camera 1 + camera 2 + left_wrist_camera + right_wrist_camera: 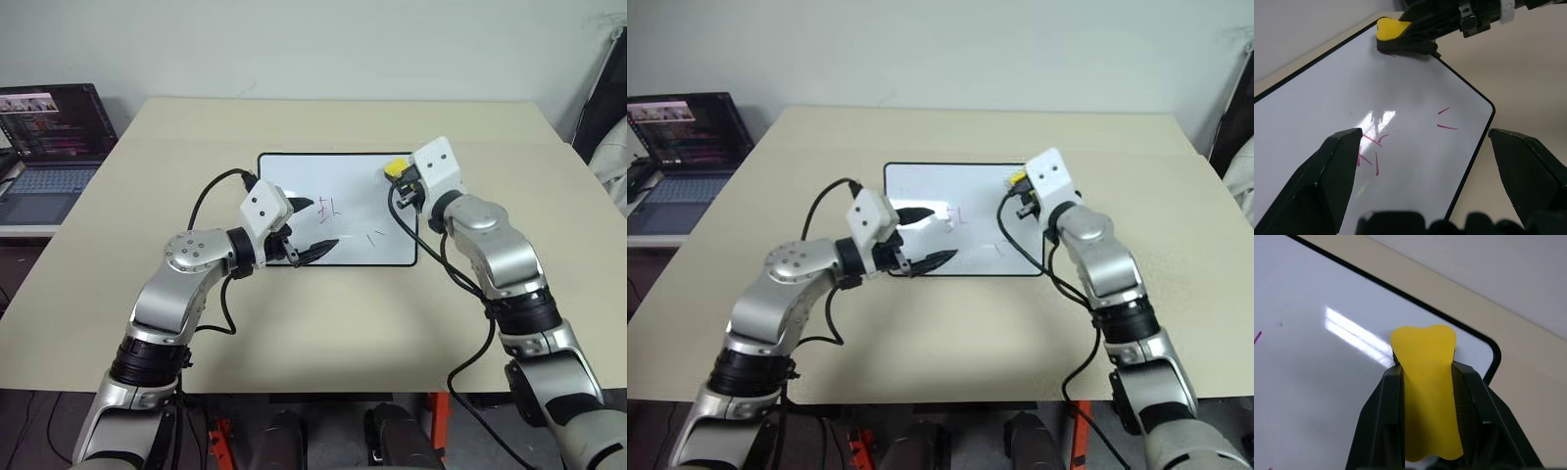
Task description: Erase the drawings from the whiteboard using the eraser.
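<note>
The whiteboard point(313, 176) lies flat in the middle of the table. Red drawings point(330, 208) sit near its centre, and two short red strokes point(374, 236) lie closer to its near right corner. My right gripper point(1427, 367) is shut on the yellow eraser point(397, 167), holding it over the board's far right corner. I cannot tell whether its black underside touches the surface. My left gripper point(318, 225) is open over the board's near edge, left of the drawings, with nothing between its fingers point(1327, 186).
A lit laptop point(49, 147) stands on a lower surface off the table's left side. Dark gear point(602, 98) stands beyond the table's right edge. Bare tan table point(294, 333) surrounds the board on all sides.
</note>
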Robot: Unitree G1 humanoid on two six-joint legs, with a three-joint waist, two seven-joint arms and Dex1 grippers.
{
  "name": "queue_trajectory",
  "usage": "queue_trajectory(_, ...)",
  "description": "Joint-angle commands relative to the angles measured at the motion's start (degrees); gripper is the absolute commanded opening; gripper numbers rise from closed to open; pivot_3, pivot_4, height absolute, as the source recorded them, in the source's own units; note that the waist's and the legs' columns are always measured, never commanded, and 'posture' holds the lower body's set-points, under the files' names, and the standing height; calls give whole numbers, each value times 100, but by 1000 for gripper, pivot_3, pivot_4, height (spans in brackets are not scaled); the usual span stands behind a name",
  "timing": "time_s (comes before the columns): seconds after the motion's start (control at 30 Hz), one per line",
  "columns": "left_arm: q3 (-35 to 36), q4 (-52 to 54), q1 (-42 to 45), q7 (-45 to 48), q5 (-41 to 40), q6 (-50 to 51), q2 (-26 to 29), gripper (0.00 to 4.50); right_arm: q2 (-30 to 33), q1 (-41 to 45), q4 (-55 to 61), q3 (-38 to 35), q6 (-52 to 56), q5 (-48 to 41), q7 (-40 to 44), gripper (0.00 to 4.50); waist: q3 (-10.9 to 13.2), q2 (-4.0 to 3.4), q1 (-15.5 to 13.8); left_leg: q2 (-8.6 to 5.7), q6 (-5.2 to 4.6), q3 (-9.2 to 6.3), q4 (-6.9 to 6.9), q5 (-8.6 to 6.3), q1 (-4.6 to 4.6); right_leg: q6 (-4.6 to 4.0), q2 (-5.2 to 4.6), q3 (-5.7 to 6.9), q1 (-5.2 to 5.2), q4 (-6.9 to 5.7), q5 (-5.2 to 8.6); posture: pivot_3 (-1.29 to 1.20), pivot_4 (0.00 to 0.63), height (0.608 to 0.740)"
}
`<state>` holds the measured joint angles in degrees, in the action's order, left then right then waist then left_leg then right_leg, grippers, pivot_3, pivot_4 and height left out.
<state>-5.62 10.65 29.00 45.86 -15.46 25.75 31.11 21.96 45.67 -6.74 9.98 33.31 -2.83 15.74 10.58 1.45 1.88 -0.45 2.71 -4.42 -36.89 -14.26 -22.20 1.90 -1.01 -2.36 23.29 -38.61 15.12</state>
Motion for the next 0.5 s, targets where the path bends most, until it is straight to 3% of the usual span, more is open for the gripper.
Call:
queue_trajectory(0.03,6,22,121,54,7,-161,-18,4500,-50,272,-419,-22,-413,190,113,997,0,0,1,0,0,0,0,0,0,0,-1,0,0,0,0,0,150,740)
queue_trajectory(0.5,-74,-62,161,57,43,-282,-97,4500,465,-385,-14,530,17,665,1214,978,-5,6,22,0,-1,4,-8,1,31,1,1,-8,-16,-23,0,0,150,740)
